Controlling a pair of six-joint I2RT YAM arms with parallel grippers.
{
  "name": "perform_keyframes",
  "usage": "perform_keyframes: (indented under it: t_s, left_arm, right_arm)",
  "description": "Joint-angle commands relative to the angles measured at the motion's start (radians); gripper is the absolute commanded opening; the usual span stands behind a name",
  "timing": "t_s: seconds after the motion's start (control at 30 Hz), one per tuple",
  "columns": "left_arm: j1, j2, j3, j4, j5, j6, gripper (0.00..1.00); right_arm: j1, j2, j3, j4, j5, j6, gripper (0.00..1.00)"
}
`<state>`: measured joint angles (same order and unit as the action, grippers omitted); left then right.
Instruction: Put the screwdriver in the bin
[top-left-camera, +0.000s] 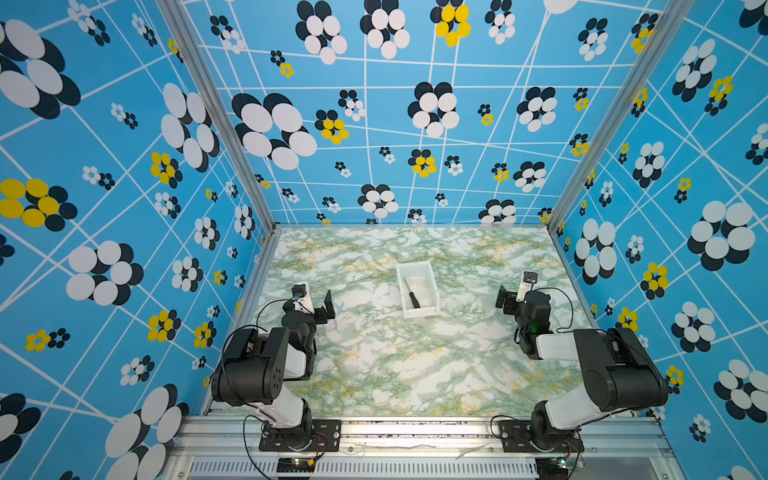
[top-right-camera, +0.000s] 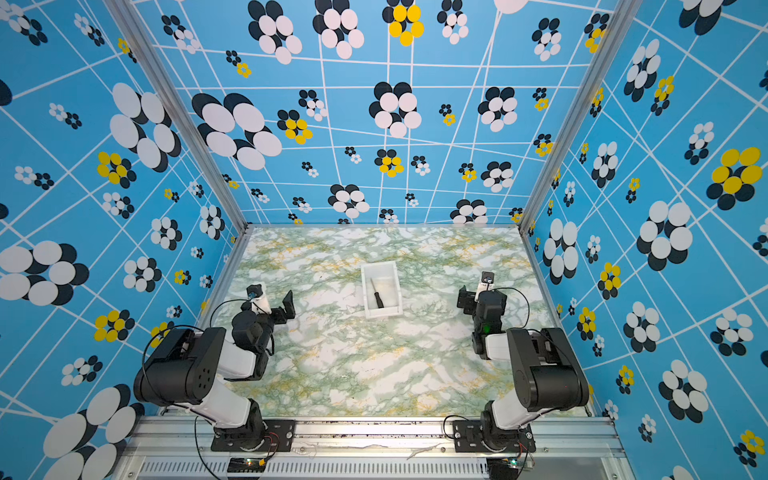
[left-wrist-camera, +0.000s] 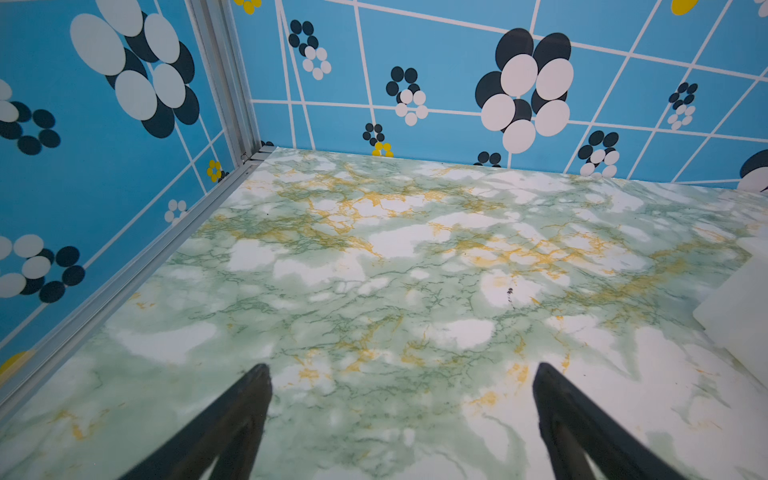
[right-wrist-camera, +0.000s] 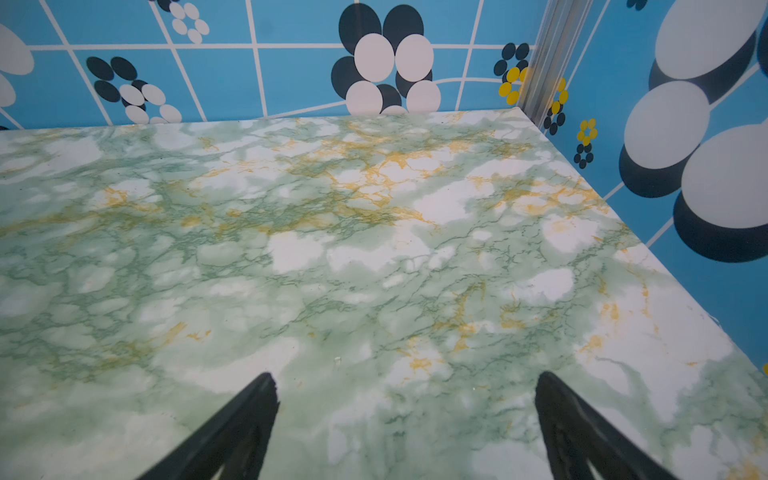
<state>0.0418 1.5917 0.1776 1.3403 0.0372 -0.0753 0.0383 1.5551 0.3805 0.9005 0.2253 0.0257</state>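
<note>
Table (top-left-camera: 374, 374), screwdriver (top-left-camera: 414, 298) in bin (top-left-camera: 420, 313), right hand (top-left-camera: 504, 300) apart

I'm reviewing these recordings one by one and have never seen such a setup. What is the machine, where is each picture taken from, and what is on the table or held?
Two robot arms stand at the near edge of a marbled table. Two pictures look down from above, side by side; the rest come from a camera on each arm's wrist. In both top views a small white bin sits mid-table with a black-handled screwdriver lying inside. The left pincer and right pincer are both open and hold nothing, each off to its side of the bin.
</note>
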Motion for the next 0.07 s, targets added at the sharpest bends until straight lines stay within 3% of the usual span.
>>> perform_keyframes:
  t_s: [0.0,0.03]
  left_arm:
    - [0.001,0.009,-0.012,0.039,0.002,0.009,0.99]
    - [0.001,0.008,-0.012,0.039,0.001,0.009,0.99]
  right_arm:
    - [-0.003,-0.010,0.008,-0.006,-0.014,0.009,0.99]
    - [-0.003,-0.011,0.006,-0.005,-0.013,0.010,0.99]
